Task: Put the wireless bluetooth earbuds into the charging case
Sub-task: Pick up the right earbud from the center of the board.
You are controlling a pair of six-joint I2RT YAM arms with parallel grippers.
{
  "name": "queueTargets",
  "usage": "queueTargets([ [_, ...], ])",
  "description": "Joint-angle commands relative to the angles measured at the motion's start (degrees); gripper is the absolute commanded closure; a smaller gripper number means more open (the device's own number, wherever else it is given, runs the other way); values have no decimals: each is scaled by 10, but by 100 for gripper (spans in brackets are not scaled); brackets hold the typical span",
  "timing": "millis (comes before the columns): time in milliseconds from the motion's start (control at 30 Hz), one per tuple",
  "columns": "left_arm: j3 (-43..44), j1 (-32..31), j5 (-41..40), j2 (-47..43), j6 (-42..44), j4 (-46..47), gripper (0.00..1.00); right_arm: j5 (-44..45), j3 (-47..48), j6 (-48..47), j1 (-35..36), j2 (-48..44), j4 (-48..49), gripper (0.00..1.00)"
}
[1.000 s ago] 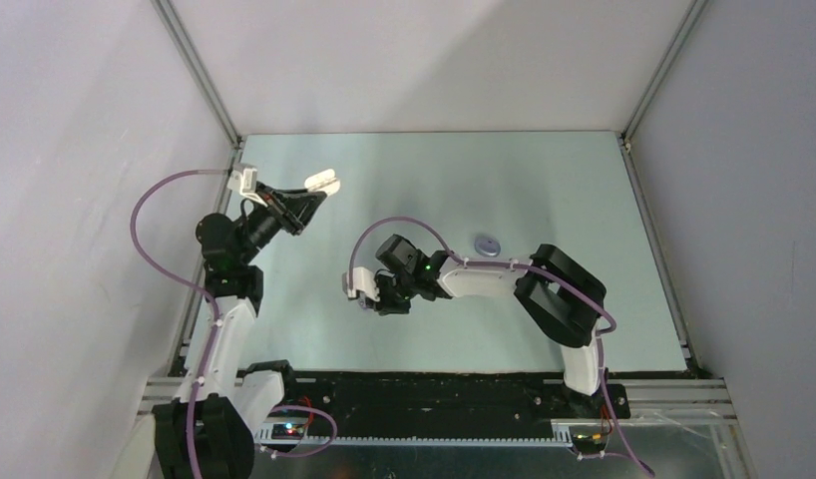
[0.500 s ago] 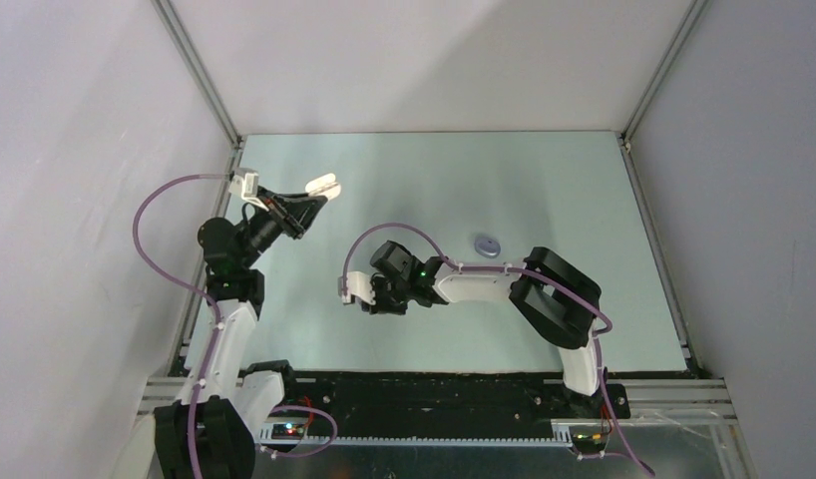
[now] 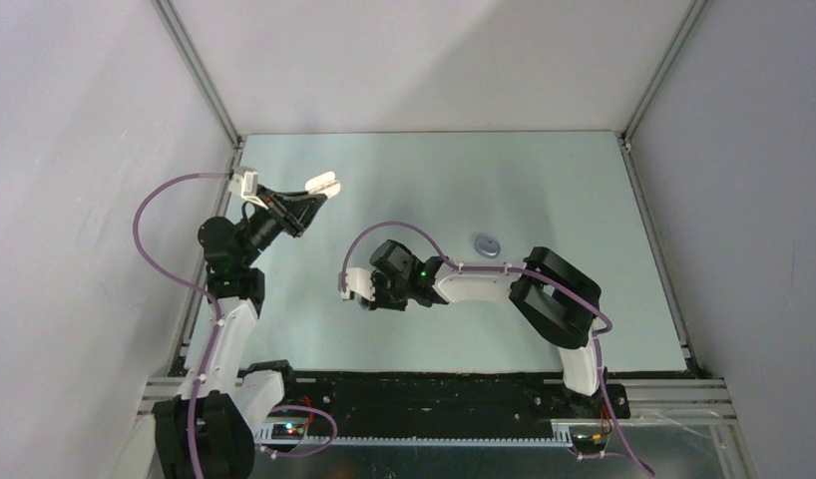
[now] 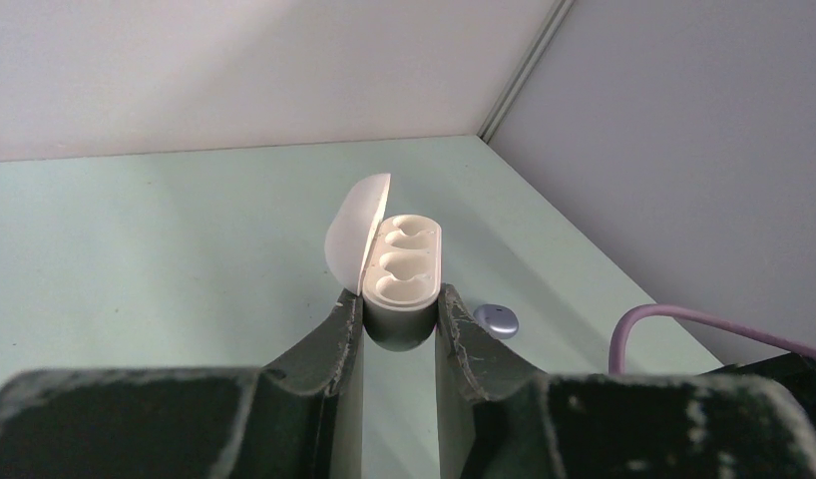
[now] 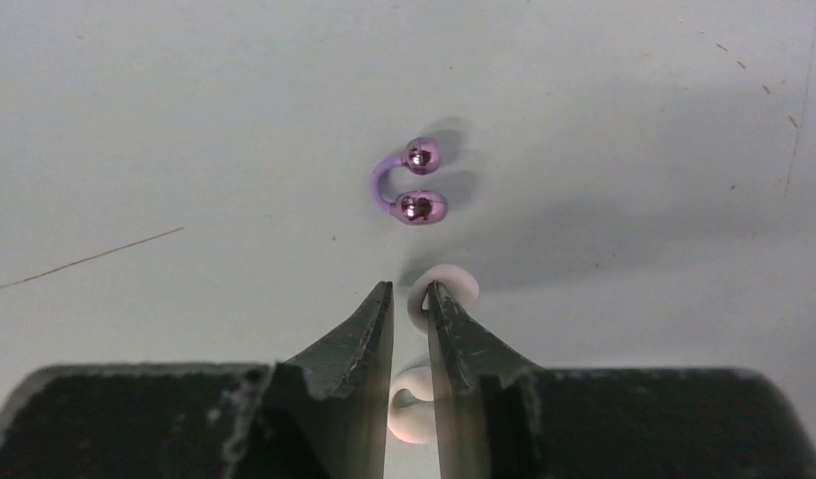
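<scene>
My left gripper (image 4: 399,299) is shut on the white charging case (image 4: 402,267), held above the table with its lid swung open to the left and two bare sockets showing. From above, the case (image 3: 324,183) hangs at the back left. My right gripper (image 5: 411,289) hovers low over the table, its jaws a narrow gap apart and pinching nothing. One white earbud (image 5: 452,287) lies against the right fingertip. Another white bud (image 5: 412,414) shows through the gap between the fingers. A purple clip-on earbud, two shiny balls on a curved band, lies just beyond the tips.
A closed purple case (image 3: 487,243) lies on the pale green table (image 3: 544,180) behind the right forearm; it also shows in the left wrist view as the purple case (image 4: 496,319). Grey walls with metal corner posts (image 3: 197,70) enclose the table. Purple cables loop off both arms.
The right gripper has shifted slightly forward over the buds and its jaws have parted a little. The left arm with the case has not moved.
</scene>
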Motion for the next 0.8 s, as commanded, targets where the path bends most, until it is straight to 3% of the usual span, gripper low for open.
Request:
queueTargets([
  [0, 2, 5, -1, 5, -7, 26, 100, 43, 1, 10, -6, -10, 29, 80],
  [367, 16, 4, 0, 8, 8, 3, 100, 79, 2, 11, -15, -14, 51, 86],
  [533, 16, 4, 9, 10, 18, 1, 100, 63, 2, 16, -24, -34, 36, 97],
  [600, 11, 4, 40, 16, 28, 33, 100, 22, 5, 25, -41, -74, 7, 100],
  [767, 10, -6, 137, 70, 5, 149, 100, -210, 12, 66, -137, -191, -60, 100],
])
